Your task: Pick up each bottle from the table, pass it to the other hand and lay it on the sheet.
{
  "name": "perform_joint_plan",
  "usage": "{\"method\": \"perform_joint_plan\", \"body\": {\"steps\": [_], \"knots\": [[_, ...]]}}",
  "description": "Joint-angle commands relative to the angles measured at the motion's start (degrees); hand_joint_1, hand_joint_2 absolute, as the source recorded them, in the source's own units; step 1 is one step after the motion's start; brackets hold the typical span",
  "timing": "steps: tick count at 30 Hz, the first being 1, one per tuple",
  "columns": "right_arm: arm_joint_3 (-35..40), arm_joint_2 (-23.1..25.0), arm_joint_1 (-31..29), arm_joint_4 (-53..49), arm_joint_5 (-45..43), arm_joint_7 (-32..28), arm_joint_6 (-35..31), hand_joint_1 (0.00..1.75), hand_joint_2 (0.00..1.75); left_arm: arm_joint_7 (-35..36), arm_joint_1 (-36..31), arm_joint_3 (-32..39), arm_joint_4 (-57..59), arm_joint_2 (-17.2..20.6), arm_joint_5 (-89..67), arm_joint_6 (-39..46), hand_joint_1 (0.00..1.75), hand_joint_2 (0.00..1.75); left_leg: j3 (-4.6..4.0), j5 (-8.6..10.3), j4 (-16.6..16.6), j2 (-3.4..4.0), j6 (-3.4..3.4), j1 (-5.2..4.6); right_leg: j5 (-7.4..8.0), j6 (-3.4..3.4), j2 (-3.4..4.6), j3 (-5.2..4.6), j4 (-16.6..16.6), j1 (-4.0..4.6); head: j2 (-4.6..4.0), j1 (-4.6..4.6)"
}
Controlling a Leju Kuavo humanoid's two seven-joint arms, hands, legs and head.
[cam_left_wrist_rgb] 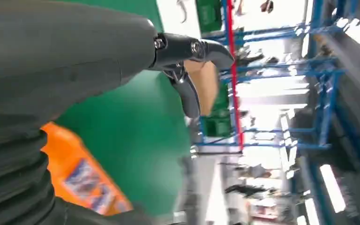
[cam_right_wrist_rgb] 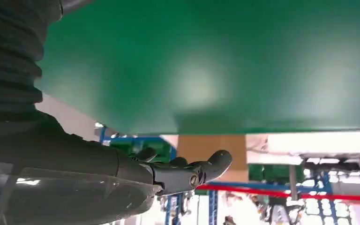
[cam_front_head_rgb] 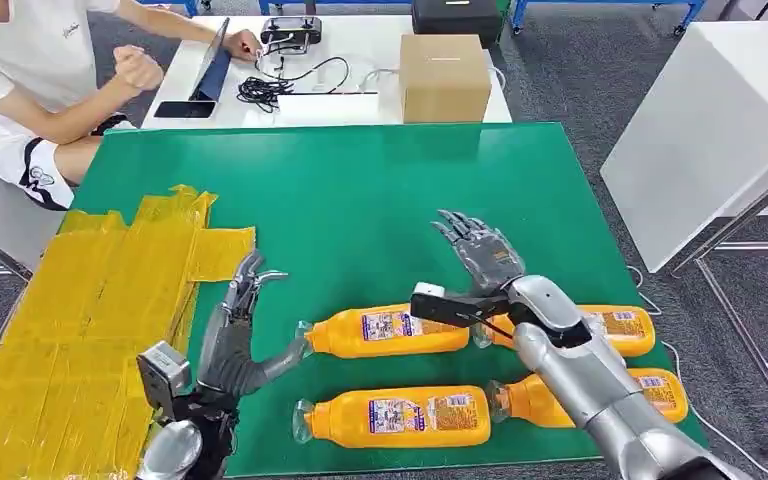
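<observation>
Item: green worktop point(cam_front_head_rgb: 360, 190) bearing four orange bottles, all lying on their sides, none yet on the yellow sheet point(cam_front_head_rgb: 80, 320). Landmark: the yellow sheet, taped over the worktop's left edge. First bottle point(cam_front_head_rgb: 390, 331): nearest to the sheet among the far pair, cap pointing toward it. Second bottle point(cam_front_head_rgb: 400, 416): nearest to the sheet among the near pair, close to the worktop's front edge. Third bottle point(cam_front_head_rgb: 620, 328) and fourth bottle point(cam_front_head_rgb: 650, 392): farthest from the sheet, both partly hidden behind the right arm. Left robot hand point(cam_front_head_rgb: 235, 325): just beside the sheet's edge, fingers spread and holding nothing, thumb reaching toward the first bottle's cap; contact cannot be told. Right robot hand point(cam_front_head_rgb: 480, 250): raised over bare green beyond the bottles, well apart from the sheet, fingers spread, holding nothing. Other contents: cardboard box point(cam_front_head_rgb: 444, 77) on a white table behind, with a person seated there. Step in hand, as judged: the first pick-up, nothing grasped or passed yet. Next move, as judged: one robot hand must close round a bottle's body, most likely the first bottle, lift it level, then meet the other for the pass.
</observation>
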Motion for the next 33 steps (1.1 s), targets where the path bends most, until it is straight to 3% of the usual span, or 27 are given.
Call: {"method": "perform_joint_plan", "body": {"steps": [1, 22, 24, 28, 29, 31, 33], "knots": [[6.7, 5.0, -3.1, 10.8, -1.3, -1.2, -0.2, 0.0, 1.75, 0.3, -1.7, 1.1, -2.2, 0.7, 0.9, -0.4, 0.0, 1.75, 0.17, -0.05, -0.1, 0.17, -0.06, 0.01, -0.01, -0.01, 0.14, 0.12, -0.1, 0.01, 0.0, 0.02], [7.7, 5.0, -2.3, 8.3, -2.7, -2.1, 0.0, 0.0, 1.75, 0.5, -1.4, 1.3, -1.0, 0.5, 1.0, -0.1, 0.0, 1.75, 0.12, -0.01, -0.1, 0.06, -0.04, -0.02, -0.01, 0.0, 0.03, 0.08, 0.0, -0.02, 0.0, 0.02], [9.9, 4.5, 2.1, -5.0, -5.4, -0.5, -1.1, 0.0, 1.75, 0.7, 0.3, 2.3, 0.5, -0.3, 0.5, 0.8, 0.0, 1.75, 0.17, -0.03, -0.1, 0.06, -0.05, 0.0, -0.03, -0.01, 0.02, 0.13, -0.1, -0.01, 0.0, 0.02], [10.8, 3.7, 3.6, -10.4, -5.7, 0.1, -0.9, 0.0, 1.75, 1.0, 1.5, 3.1, 0.5, -0.7, 0.0, 1.4, 0.0, 1.75, 0.28, -0.13, -0.1, 0.16, -0.09, 0.0, -0.11, -0.02, 0.1, 0.19, 0.0, -0.01, 0.0, 0.02], [11.3, 2.5, 5.5, -14.9, -6.9, -1.6, -1.3, 0.0, 1.75, 2.3, 2.9, 4.4, 0.5, -1.1, -0.7, 3.4, 0.0, 1.75, 0.11, -0.05, -0.1, 0.11, -0.04, -0.02, -0.04, 0.0, 0.07, 0.01, 0.0, -0.02, 0.0, 0.0], [12.6, 0.4, 8.2, -22.4, -6.1, 0.6, -2.1, 0.0, 1.75, 1.3, 4.5, 5.8, 1.0, -0.8, -0.6, 3.4, 0.0, 1.75, 0.22, -0.09, -0.1, 0.09, -0.05, -0.02, -0.09, 0.01, 0.04, 0.15, -0.1, -0.02, 0.0, 0.0], [13.4, -0.1, 8.7, -24.6, -5.8, 0.9, -2.3, 0.0, 1.75, 1.0, 4.7, 6.3, 1.4, -1.0, -0.5, 3.3, 0.0, 1.75, 0.22, -0.1, -0.1, 0.07, -0.05, -0.02, -0.1, 0.01, 0.01, 0.15, -0.1, -0.02, 0.0, 0.04]]}}
